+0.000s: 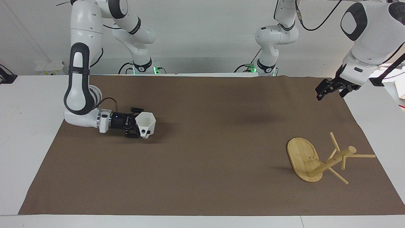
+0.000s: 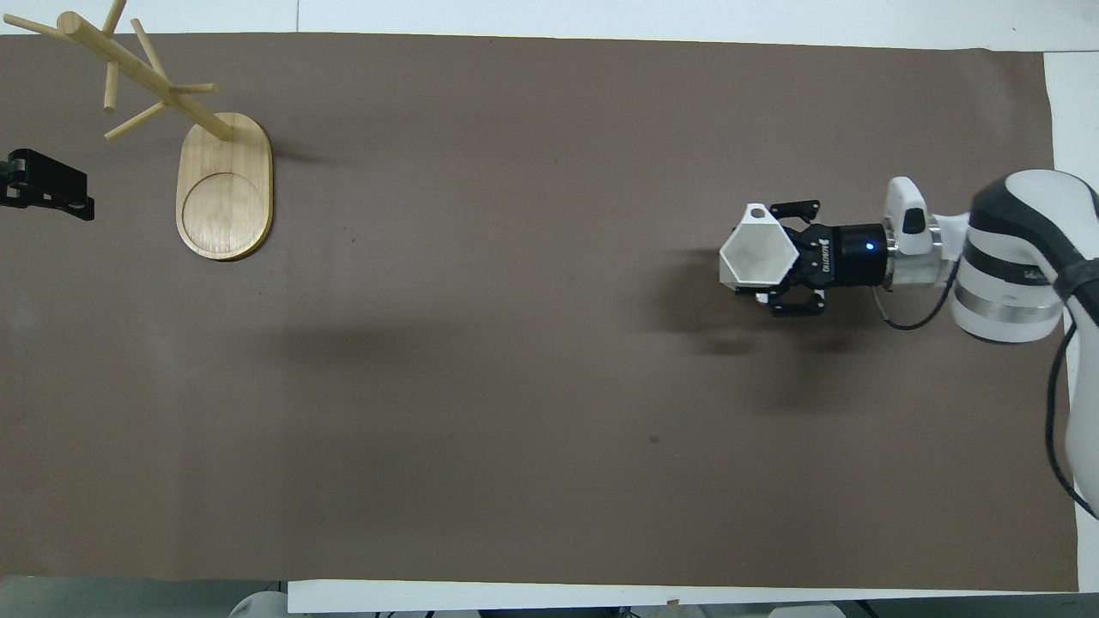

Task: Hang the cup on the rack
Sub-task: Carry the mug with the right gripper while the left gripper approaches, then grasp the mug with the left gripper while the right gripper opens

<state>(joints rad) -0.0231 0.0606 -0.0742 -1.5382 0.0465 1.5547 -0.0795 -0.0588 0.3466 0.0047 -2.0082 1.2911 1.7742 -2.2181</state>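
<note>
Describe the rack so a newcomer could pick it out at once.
Start from the brown mat covering the table and go to the left arm's end. There stands the rack, apart from both claws. It is the only wooden thing: light bamboo, an oval flat base, a round post with thin pegs sticking out.

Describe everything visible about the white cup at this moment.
The cup is small, white and plastic-looking, with angular faceted sides tapering to a narrower base and a boxy cut-out handle. The right tool is shut on it and holds it above the brown mat toward the right arm's end. Its open mouth faces up; nothing else touches it.
</note>
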